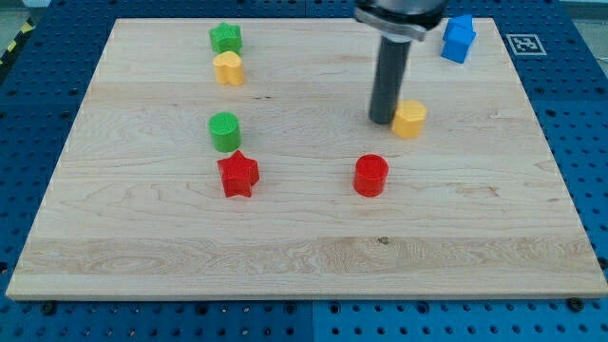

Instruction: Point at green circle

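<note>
The green circle (pixel 225 131) stands on the wooden board (pixel 304 247) left of the middle, just above a red star (pixel 237 175). My tip (pixel 383 120) is at the lower end of the dark rod, right of the middle. It is far to the right of the green circle and right beside a yellow block (pixel 409 119), at its left side.
A green star-like block (pixel 226 39) and a yellow block (pixel 228 68) stand at the view's top left. A red circle (pixel 370 176) is below my tip. A blue block (pixel 458 39) is at the top right corner.
</note>
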`<action>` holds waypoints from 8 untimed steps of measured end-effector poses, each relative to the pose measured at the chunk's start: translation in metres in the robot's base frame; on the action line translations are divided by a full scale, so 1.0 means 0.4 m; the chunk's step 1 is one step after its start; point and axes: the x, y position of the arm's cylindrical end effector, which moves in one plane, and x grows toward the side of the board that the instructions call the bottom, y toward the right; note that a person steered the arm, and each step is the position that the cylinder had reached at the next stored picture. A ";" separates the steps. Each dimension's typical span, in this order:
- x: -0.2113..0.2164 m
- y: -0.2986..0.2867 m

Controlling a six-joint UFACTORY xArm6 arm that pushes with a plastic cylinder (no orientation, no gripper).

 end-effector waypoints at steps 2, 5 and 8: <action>0.048 0.164; 0.127 -0.013; -0.016 -0.335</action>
